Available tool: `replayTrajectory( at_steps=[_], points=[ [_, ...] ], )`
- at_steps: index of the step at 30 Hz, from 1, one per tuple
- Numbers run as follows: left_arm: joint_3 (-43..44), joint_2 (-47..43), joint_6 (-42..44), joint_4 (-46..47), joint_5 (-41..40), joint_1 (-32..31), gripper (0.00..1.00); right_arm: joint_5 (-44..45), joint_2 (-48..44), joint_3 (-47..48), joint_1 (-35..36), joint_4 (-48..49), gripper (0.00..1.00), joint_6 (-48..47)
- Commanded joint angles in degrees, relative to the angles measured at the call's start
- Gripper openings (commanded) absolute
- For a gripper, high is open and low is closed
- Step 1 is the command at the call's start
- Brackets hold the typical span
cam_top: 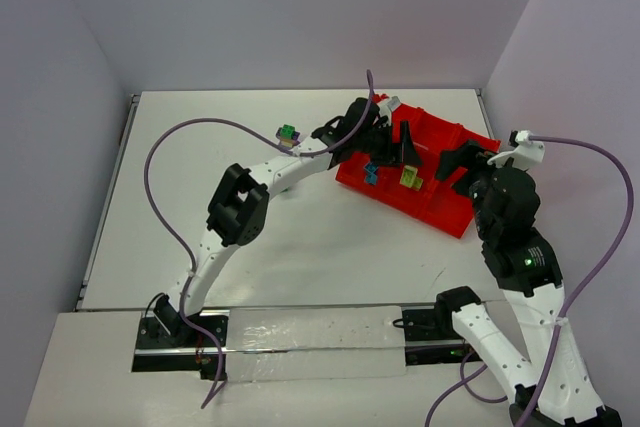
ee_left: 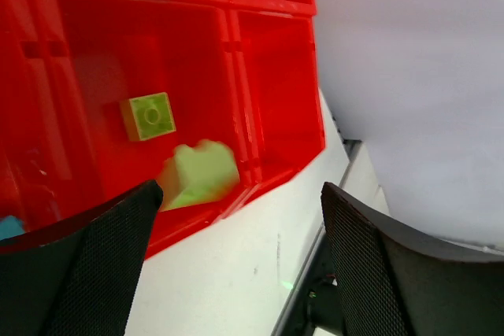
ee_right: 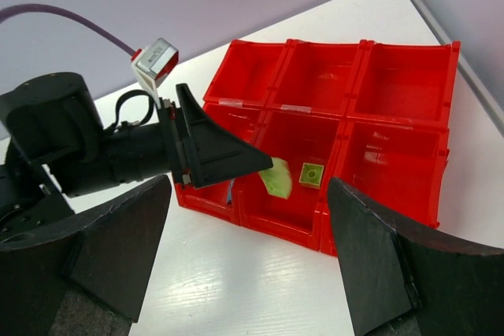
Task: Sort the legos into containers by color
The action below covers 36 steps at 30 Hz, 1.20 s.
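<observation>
Two yellow-green plastic bricks under spread left claw (ee_left: 240, 187).
One brick (ee_left: 148, 116) flat in red plastic tray (ee_left: 272, 5), other brick (ee_left: 201, 172) blurred by left finger; right claw (ee_right: 248, 186) spread, clear only wrist-side.

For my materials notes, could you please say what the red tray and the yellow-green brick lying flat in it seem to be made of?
Red tray: apparently moulded plastic, glossy, judging by bright glare streaks on its walls. Yellow-green brick: likely hard plastic, smooth finish, with crisp edges and a moulded tube inside.
</observation>
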Motion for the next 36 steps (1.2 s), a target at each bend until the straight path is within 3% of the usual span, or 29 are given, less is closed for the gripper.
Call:
replayTrajectory(
  at_steps=[1,8,12,16,18,21,24,29,36],
  points=[
    [4.8,0.1,-0.4,0.0,-2.4,-0.3,0.99,1.2,-1.3,0.0,-0.4,-0.5,0.87,-0.4],
    [5.0,-6.4,4.8,-4.4,-8.9,-1.3,0.99,0.7,-1.3,-0.6,-0.4,-0.4,0.87,-0.3],
    [-6.4,-18.3,8.8,-4.3,-16.2,-1.4,0.99,-0.3,-0.7,-1.2,-0.4,0.4,0.87,-0.5],
    [-19.3,-30.3,11.7,-9.0,-31.4,0.0,0.94,-3.3,1.1,-1.6,-0.3,0.8,0.87,-1.0],
    [-23.5,-33.9,11.0,-14.8,-37.5,0.5,0.92,-4.5,1.7,-2.2,-0.4,1.5,0.87,-0.7],
    [-29.4,-39.5,7.0,-20.9,-52.9,1.9,0.90,-6.9,2.2,-3.3,-0.4,3.3,0.87,-0.1],
    [-31.9,-39.5,2.5,-27.8,-60.0,3.7,0.95,-8.2,3.3,-3.8,-0.4,4.4,0.87,0.7],
    [-32.2,-34.5,-1.7,-33.6,-64.0,4.9,0.99,-11.1,5.2,-3.4,-0.4,5.4,0.87,1.2],
    [-34.7,-30.1,-4.9,-31.6,-62.1,6.7,0.99,-10.9,4.9,-3.5,-0.4,4.4,0.87,0.8]
  ],
)
